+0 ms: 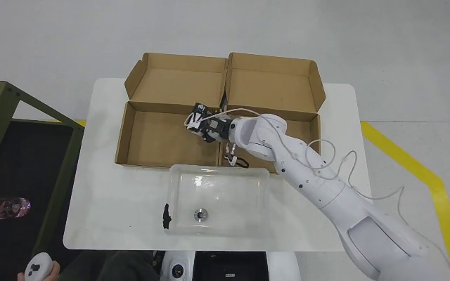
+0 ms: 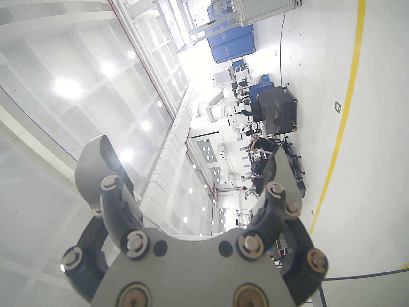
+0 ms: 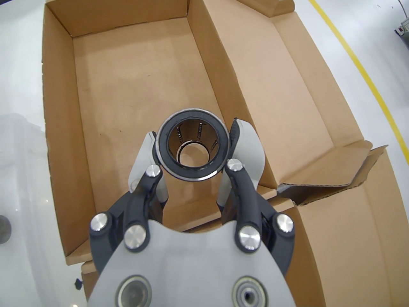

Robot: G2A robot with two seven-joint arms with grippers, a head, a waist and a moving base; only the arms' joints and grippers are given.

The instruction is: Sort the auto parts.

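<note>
Over to the top view first: my right fingers (image 1: 200, 121) hang above the cardboard box (image 1: 151, 140) at centre-left of the frame, near its right-hand end and inside its walls. Lower down, the clear tray (image 1: 239, 204) holds a small round metal part (image 1: 202, 215), and a black part (image 1: 166, 216) sits at the tray's left edge, over the white surface (image 1: 105, 183). Something dark hangs from the arm over the second box (image 1: 274, 81); I cannot make out what.

Left wrist view now: my left fingers (image 2: 96, 167) are spread wide with nothing between them, aimed up at the room.

Right wrist view: the right fingers (image 3: 247, 148) are clamped on a cylindrical bearing (image 3: 193, 144), held end-on above the box (image 3: 127, 81) and its bare floor.

I judge we are early in the task: one part is in hand and not yet dropped, and at least two are waiting.
</note>
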